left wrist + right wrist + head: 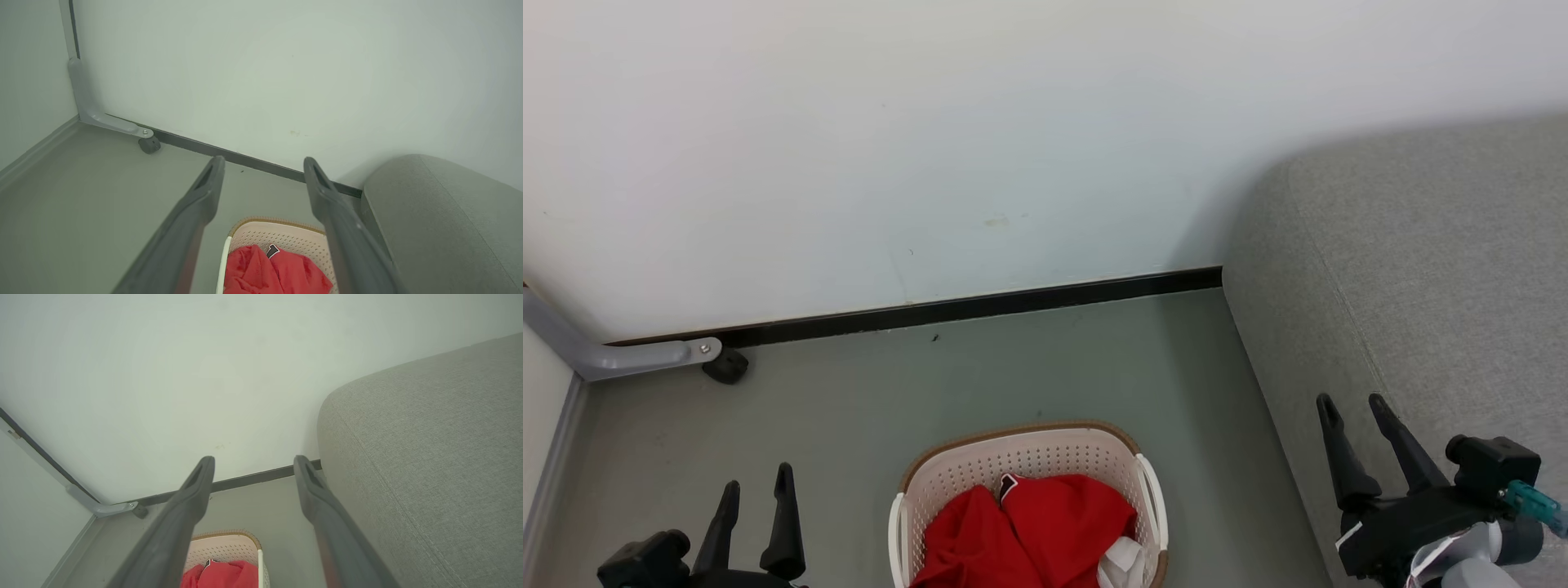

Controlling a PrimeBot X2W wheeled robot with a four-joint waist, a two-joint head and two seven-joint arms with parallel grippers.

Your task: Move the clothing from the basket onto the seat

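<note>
On the grey-green floor (1013, 367), at the foot of a pale wall (931, 122), the basket (1021, 453) stands at the bottom middle of the head view. Its brown rim and perforated cream side show, with a white handle at either end. All the clothing (1029, 523) that can be seen lies inside it. Crumpled red jerseys (980, 539) fill most of the bowl, with a bit of black-and-white trim at the top fold. A white garment (1123, 562) is tucked against the basket's right wall. The red seems to be two pieces meeting at a fold, but the picture's lower edge cuts them off, so I cannot be sure. The seat (1421, 269) rises just to the right of the basket. Its rounded grey corner is close to the black skirting strip (972, 309), and a stitched seam runs down its front. The left gripper (759, 475) hovers at the lower left of the head view, left of the basket, its two dark fingers spread apart and holding nothing. The right gripper (1352, 399) hangs at the lower right before the seat's edge, its fingers likewise spread wide and empty. At the far left a grey metal bracket (629, 355) with a small black castor (725, 365) sits against the wall.
</note>
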